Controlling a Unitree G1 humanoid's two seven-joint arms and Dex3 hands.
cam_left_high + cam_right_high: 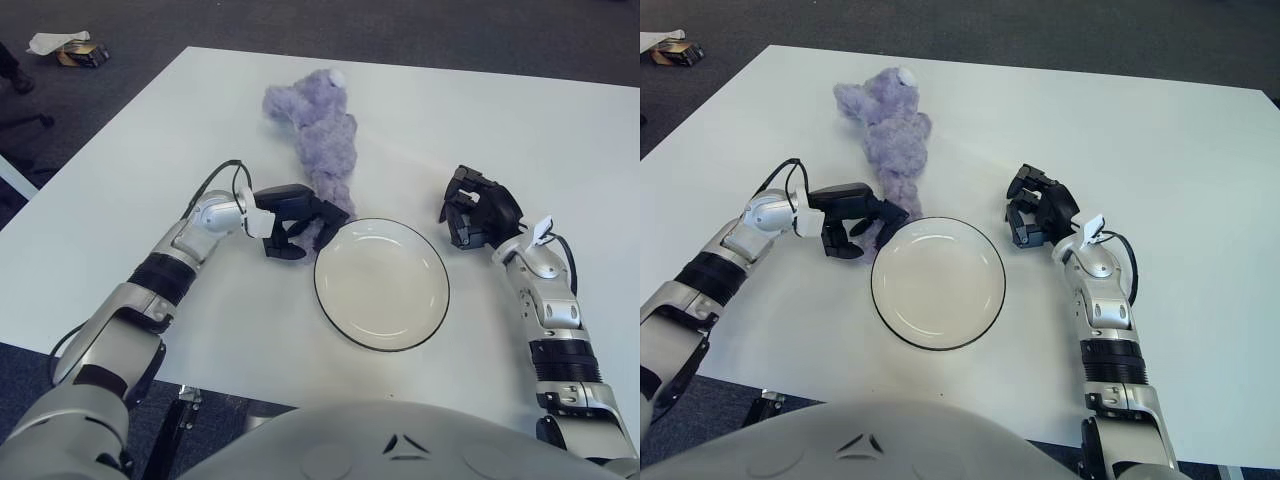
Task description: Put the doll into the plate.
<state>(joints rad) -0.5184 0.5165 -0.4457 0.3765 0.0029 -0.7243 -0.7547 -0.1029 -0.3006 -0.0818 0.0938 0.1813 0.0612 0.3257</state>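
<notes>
On the floor at far left, beyond the white table (120,150), we see a small box with crumpled paper (68,47) on it. Our left hand (295,222) reaches in from the left, its dark fingers (330,211) curled around the near end of the purple plush doll (318,130), pinching the fuzzy fabric just beside the plate's rim. The doll lies on the table, stretched away from us, its head at the far end and its lower end touching our left hand; it lies wholly outside the plate. The round white plate (432,300) with a dark rim sits on the table between our two hands, with nothing in it. Our right hand (478,212) shows just right of the plate, fingers curled loosely inward and holding nothing.
</notes>
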